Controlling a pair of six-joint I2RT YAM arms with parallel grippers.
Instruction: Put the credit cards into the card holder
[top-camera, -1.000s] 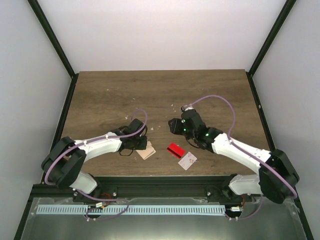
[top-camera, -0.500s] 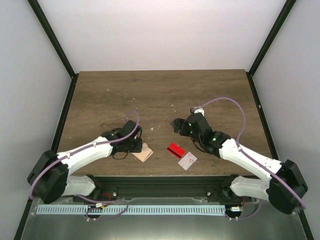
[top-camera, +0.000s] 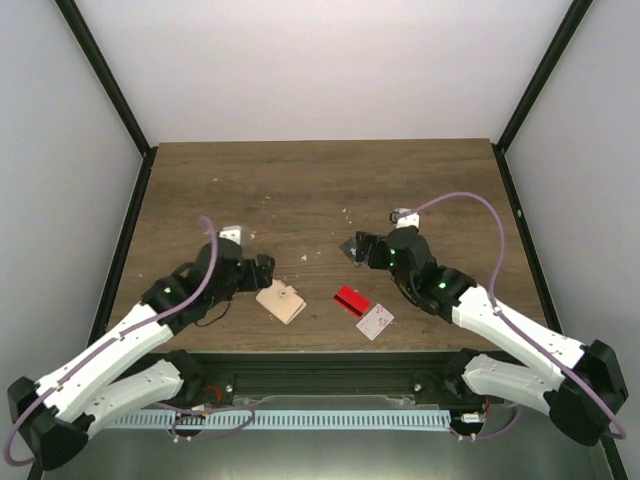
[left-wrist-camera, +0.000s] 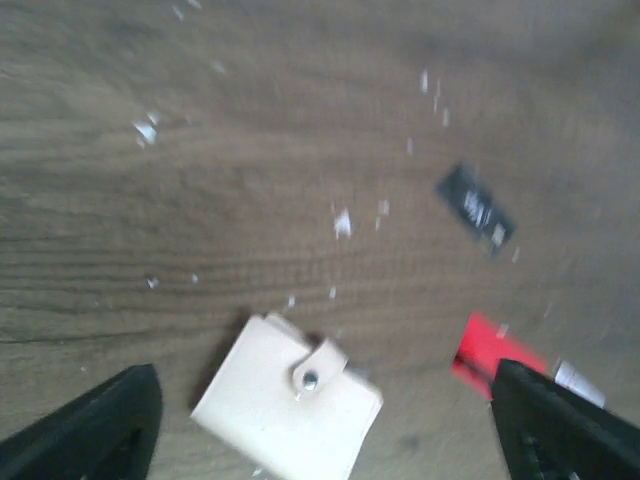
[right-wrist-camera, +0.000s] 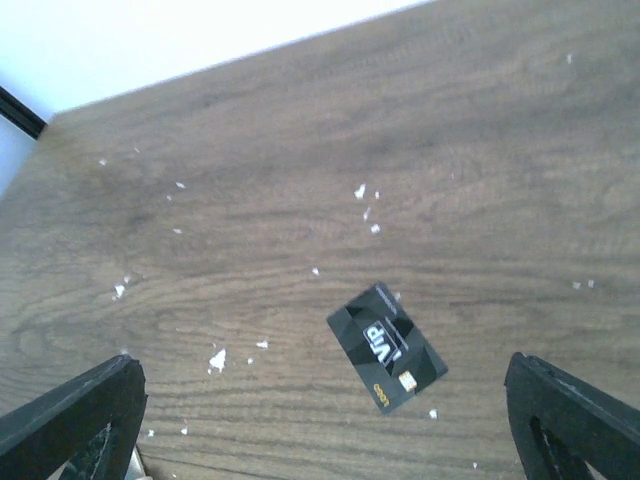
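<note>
The beige card holder (top-camera: 281, 302) lies shut on the table, its tab snapped; in the left wrist view the card holder (left-wrist-camera: 290, 402) sits low between my spread fingers. My left gripper (top-camera: 260, 268) hangs open and empty just left of it. Right of the holder lie a red card (top-camera: 350, 300) and a white card (top-camera: 375, 321). A black card (right-wrist-camera: 387, 347) marked VIP lies flat ahead of my right gripper (top-camera: 370, 254), which is open and empty. The left wrist view also catches the red card (left-wrist-camera: 488, 350) and the black card (left-wrist-camera: 477, 210).
Small white flecks (right-wrist-camera: 217, 358) are scattered over the wood table (top-camera: 300, 190). White walls and black frame posts (top-camera: 105, 75) close in the table on three sides. The arm bases sit along the near edge.
My left gripper has opened and drawn back to the left, leaving the card holder uncovered on the table. My right gripper has opened wide and shifted slightly right.
</note>
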